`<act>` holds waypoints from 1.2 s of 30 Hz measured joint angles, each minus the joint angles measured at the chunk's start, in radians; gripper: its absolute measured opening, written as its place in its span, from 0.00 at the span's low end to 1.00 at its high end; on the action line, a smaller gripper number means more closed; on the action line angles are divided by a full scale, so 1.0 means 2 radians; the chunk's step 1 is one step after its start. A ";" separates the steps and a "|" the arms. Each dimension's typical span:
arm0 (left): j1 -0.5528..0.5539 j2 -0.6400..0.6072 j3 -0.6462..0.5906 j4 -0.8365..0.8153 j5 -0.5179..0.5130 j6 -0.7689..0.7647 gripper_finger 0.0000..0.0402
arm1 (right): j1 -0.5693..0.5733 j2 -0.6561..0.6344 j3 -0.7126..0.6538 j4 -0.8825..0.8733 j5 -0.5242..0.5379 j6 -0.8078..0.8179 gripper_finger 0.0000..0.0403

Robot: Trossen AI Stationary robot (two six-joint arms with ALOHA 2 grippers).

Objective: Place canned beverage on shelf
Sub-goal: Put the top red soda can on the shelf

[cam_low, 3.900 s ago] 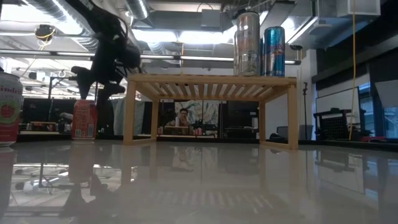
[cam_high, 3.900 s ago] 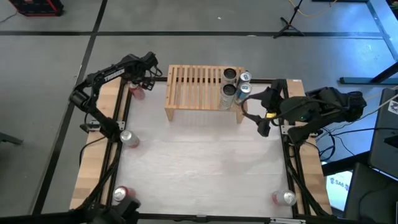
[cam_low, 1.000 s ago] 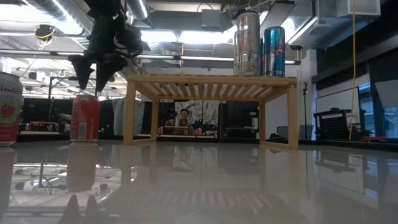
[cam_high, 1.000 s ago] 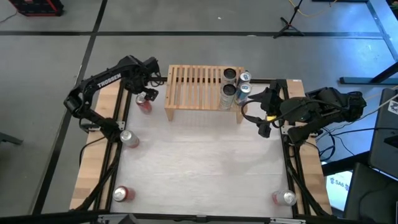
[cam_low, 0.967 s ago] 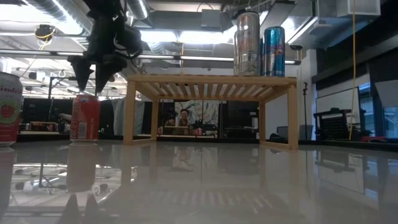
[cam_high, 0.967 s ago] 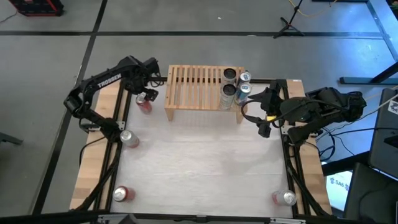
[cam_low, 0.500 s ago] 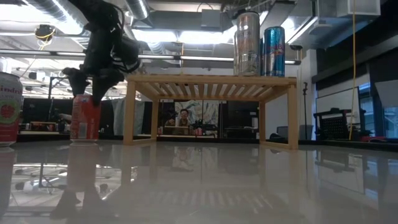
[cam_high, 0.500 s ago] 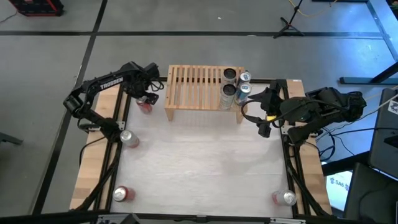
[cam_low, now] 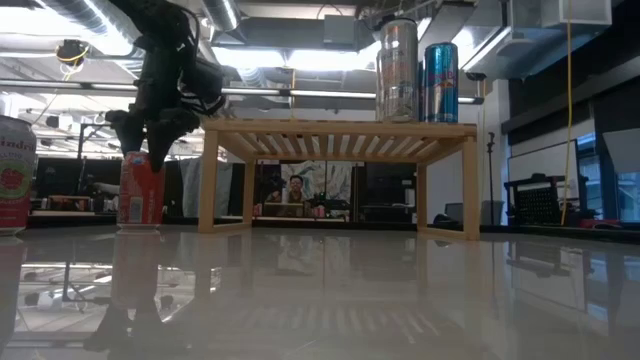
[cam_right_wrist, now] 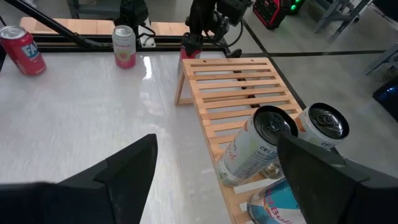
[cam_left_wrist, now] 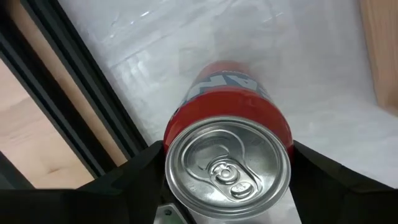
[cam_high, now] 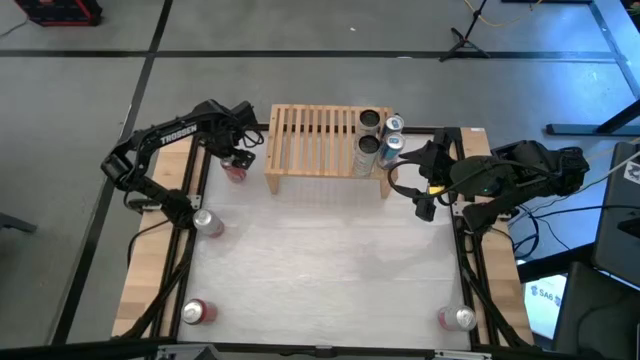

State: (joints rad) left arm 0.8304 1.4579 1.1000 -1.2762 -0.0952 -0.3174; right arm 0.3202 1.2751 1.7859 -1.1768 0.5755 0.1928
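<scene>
Lowered since a second before, the left gripper (cam_low: 145, 150) straddled the red can (cam_low: 141, 189) near the table's (cam_high: 320, 270) far-left corner beside the shelf (cam_high: 325, 145), jaws closed on the can; the right gripper (cam_high: 415, 190) waited open.

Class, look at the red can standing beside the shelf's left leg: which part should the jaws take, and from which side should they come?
Grip the red can across its round side wall just under the rim, coming straight down from above. It stands upright on the table with bare space around it, and the left gripper already straddles its top. The shelf beside it would probably hinder a sideways approach.
</scene>
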 joint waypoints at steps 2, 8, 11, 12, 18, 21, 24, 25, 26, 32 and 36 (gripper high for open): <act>-0.008 -0.007 -0.001 -0.006 0.002 0.005 0.66 | 0.000 0.000 0.000 0.000 -0.002 0.000 0.79; -0.043 -0.059 -0.001 -0.046 0.030 0.016 0.66 | 0.000 0.000 0.000 0.000 -0.005 0.000 0.79; -0.074 -0.092 -0.001 -0.054 0.036 0.010 0.66 | 0.000 0.000 0.000 0.000 -0.006 0.000 0.79; -0.083 -0.104 -0.001 -0.053 0.041 0.009 0.66 | 0.000 0.000 0.000 0.000 -0.006 0.000 0.79; -0.155 -0.160 -0.001 -0.051 0.088 0.003 0.66 | 0.000 0.014 0.000 0.007 -0.018 0.003 0.79; -0.207 -0.179 -0.001 -0.051 0.104 -0.009 0.66 | 0.000 0.026 0.000 0.006 -0.049 0.006 0.79; -0.258 -0.192 0.000 -0.051 0.101 -0.036 0.66 | 0.000 0.035 0.000 0.006 -0.065 0.025 0.79; -0.275 -0.193 0.000 -0.051 0.096 -0.045 0.66 | 0.000 0.037 0.000 0.006 -0.072 0.034 0.79; -0.295 -0.194 0.000 -0.051 0.092 -0.052 0.66 | 0.001 0.037 0.000 0.003 -0.082 0.042 0.79; -0.400 -0.181 0.000 0.011 0.094 -0.072 0.66 | 0.009 0.036 0.000 0.003 -0.127 0.106 0.79; -0.461 -0.162 0.000 0.053 0.092 -0.071 0.66 | 0.050 0.037 0.000 0.004 -0.079 0.142 0.79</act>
State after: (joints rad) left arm -0.0913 1.1344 1.1007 -1.1705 0.0897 -0.4600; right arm 0.4210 1.3492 1.7855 -1.1694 0.4183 0.4765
